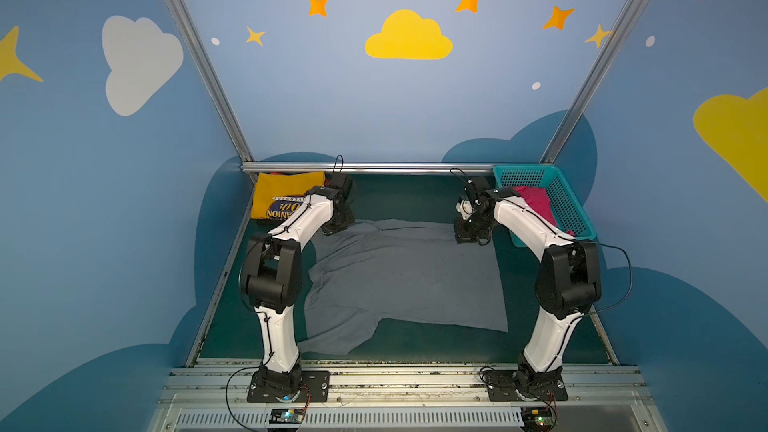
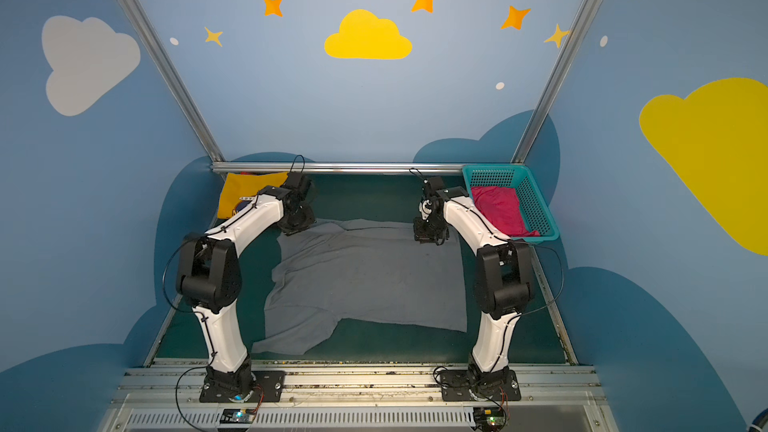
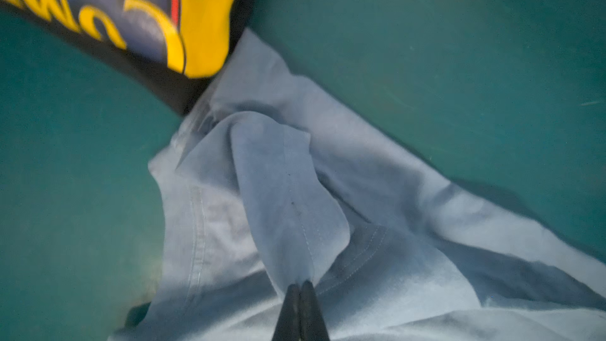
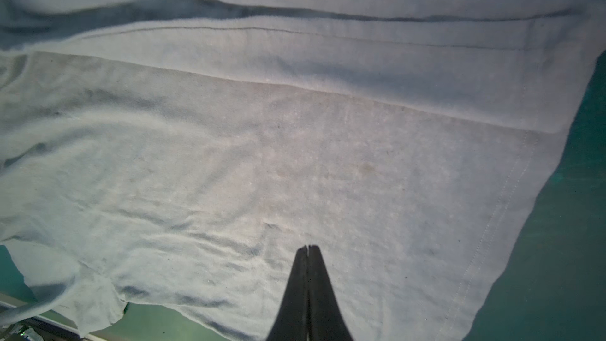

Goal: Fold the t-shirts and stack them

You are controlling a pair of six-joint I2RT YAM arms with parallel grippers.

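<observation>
The grey t-shirt (image 1: 399,276) (image 2: 365,276) lies spread on the green table, with a folded strip along its far edge. My left gripper (image 3: 301,283) is shut on a lifted flap of this shirt (image 3: 282,191) at its far left corner, where it shows in both top views (image 1: 336,226) (image 2: 293,228). My right gripper (image 4: 308,247) is shut with nothing seen between its fingers, just above the grey cloth (image 4: 262,145) near the far right corner (image 1: 467,236) (image 2: 428,236). The folded yellow t-shirt (image 1: 282,197) (image 2: 241,197) (image 3: 203,27) rests at the back left. The pink t-shirt (image 1: 534,201) (image 2: 498,209) sits in the basket.
A teal perforated basket (image 1: 569,205) (image 2: 534,205) stands at the back right corner. A metal rail (image 1: 374,167) runs along the table's far edge. Bare green table (image 1: 407,197) shows between the two grippers and in front of the grey shirt.
</observation>
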